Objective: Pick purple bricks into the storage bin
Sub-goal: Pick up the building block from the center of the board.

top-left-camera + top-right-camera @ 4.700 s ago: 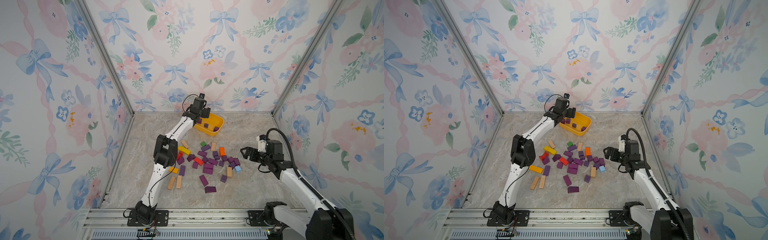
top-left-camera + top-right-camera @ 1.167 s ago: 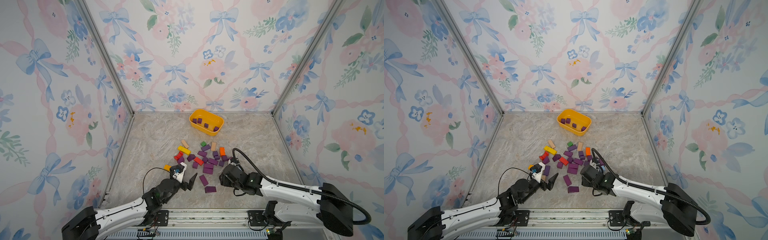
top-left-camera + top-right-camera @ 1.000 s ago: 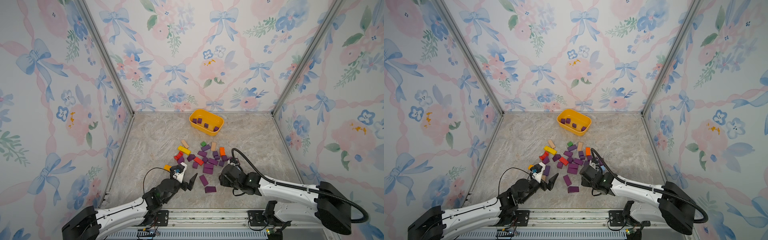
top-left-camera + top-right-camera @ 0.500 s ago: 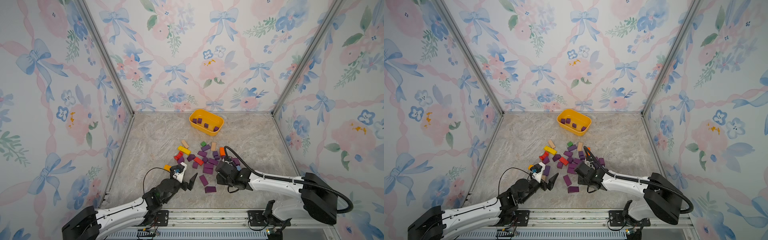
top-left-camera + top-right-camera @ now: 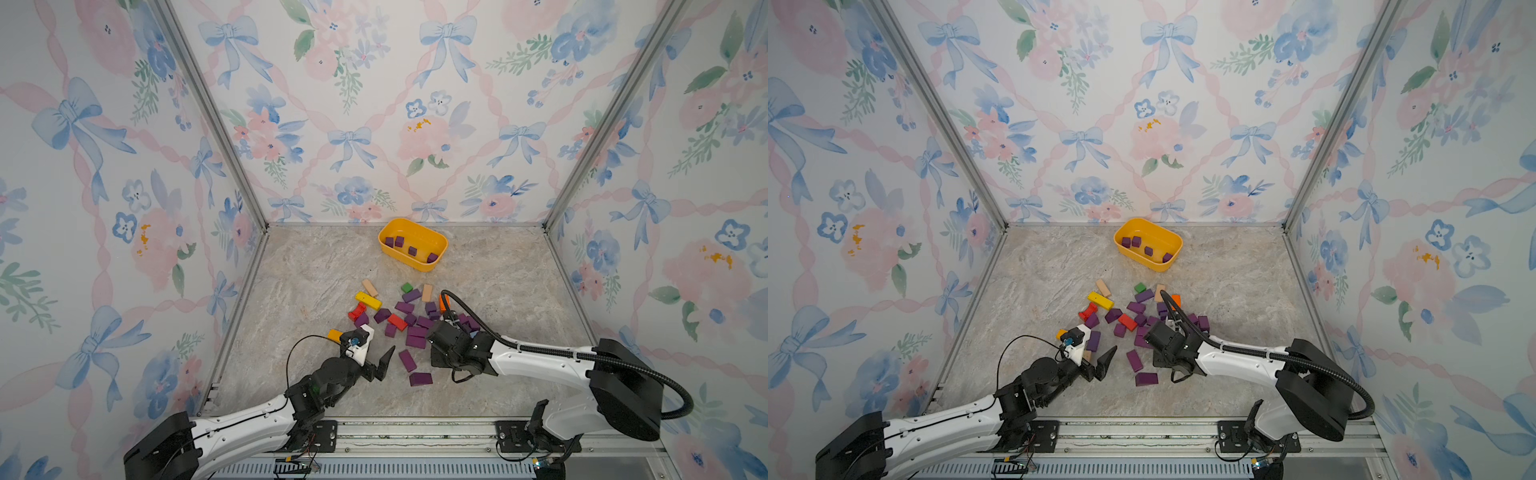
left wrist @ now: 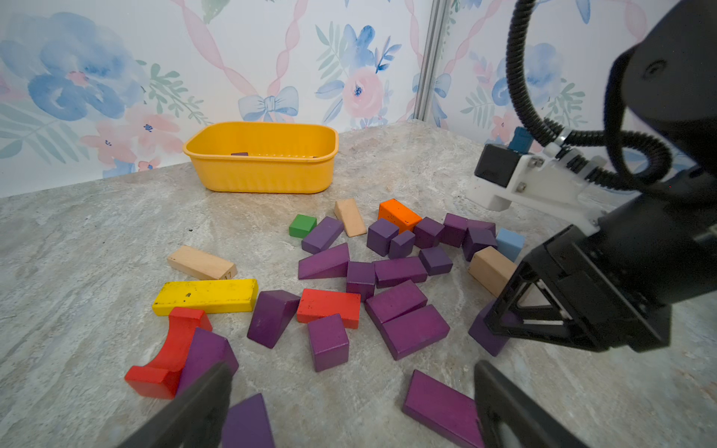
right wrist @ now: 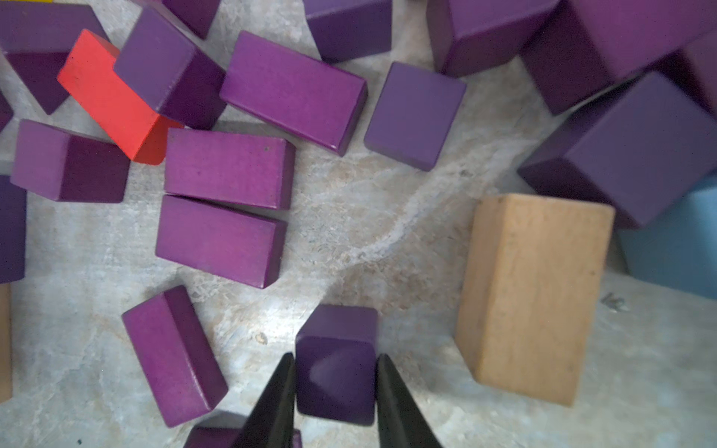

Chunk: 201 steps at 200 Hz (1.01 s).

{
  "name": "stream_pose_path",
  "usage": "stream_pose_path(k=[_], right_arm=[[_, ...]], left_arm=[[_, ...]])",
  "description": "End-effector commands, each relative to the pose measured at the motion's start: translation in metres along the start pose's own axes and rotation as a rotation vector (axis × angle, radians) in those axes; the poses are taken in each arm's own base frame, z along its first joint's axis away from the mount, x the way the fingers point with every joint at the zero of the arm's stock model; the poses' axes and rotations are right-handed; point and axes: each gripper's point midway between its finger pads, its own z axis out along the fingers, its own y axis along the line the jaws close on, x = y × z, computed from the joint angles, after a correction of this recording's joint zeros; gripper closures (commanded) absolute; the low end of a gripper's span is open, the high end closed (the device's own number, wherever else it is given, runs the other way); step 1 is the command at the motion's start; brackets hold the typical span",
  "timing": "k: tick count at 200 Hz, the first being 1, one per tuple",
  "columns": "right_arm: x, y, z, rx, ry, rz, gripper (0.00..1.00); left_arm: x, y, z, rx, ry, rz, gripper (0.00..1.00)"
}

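Snugly around purple cube (image 7: 336, 366), right gripper (image 7: 335, 355)

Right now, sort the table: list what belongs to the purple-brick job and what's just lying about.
Job: purple bricks, purple cube in right pincer, yellow storage bin.
Lying about: red arch, red bar, yellow bar, orange block, green cube, light blue block, tan wooden bars.

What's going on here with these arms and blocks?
The right gripper is down in the block pile, fingers against both sides of a purple cube on the table. The left gripper hangs open nearby. Four purple bricks lie in the yellow storage bin; many more wait outside.
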Motion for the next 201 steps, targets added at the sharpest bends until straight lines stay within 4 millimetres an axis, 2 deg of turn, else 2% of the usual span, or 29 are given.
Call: stream_pose_path(k=[1,80,108,149,168,201], right_arm=[[0.001,-0.014,0.009,0.108,0.024,-0.065,0.68],[-0.002,-0.017,0.020,0.128,0.041,-0.080,0.70],[0.000,-0.020,0.023,0.136,0.050,-0.076,0.64],[0.001,-0.023,0.028,0.139,0.058,-0.070,0.64],[0.000,-0.021,0.028,0.133,0.056,-0.069,0.68],[-0.005,-0.018,0.021,0.124,0.047,-0.078,0.71]], left_arm=[[-0.006,-0.002,0.000,0.005,-0.020,0.013,0.02],[-0.005,-0.001,0.001,0.002,-0.017,0.012,0.02],[-0.006,-0.002,0.001,0.005,-0.018,0.010,0.02],[-0.005,-0.002,0.001,0.002,-0.016,0.011,0.02],[-0.004,-0.002,0.001,0.005,-0.014,0.012,0.02],[-0.005,-0.002,0.001,0.003,-0.014,0.010,0.02]])
